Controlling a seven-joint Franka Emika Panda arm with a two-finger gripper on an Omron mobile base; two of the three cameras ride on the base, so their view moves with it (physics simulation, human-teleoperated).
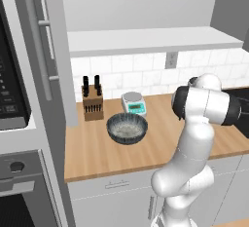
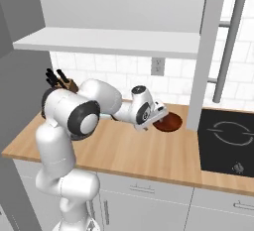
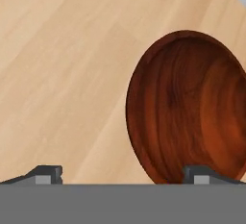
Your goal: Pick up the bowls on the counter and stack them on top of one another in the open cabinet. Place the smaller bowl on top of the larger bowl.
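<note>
Up close, through the hand camera, I saw the hand [image 3: 122, 175] with its two fingertips [image 3: 47, 174] spread wide apart and nothing between them. It hovered low over the tabletop [image 3: 62, 64]. One fingertip sat over bare wood, the other over the near rim of the reddish-brown wooden bowl [image 3: 190, 105], whose hollow faced the camera.

From the right base camera, the arm reached forward from the lower left, and the hand [image 2: 158, 113] hung just above the brown bowl [image 2: 169, 123]. That bowl rested on the tabletop [image 2: 129, 150] close to the black cooktop [image 2: 225, 141], beside the lower end of the tall grey door [image 2: 211, 46] with its long bar handle.

From the left base camera, the dark grey bowl [image 1: 127, 128] with its ribbed outside and speckled inside sat upright on the tabletop [image 1: 97, 155], well apart from the hand. Just behind it stood a small white scale [image 1: 134, 103], and to the left of that a knife block [image 1: 92, 103] with dark handles. Farther back was the tiled wall with an outlet [image 1: 170, 60]. Above it ran the white shelf board [image 1: 151, 41] of the open cabinet [image 1: 141, 2], with no bowl on it.
</note>
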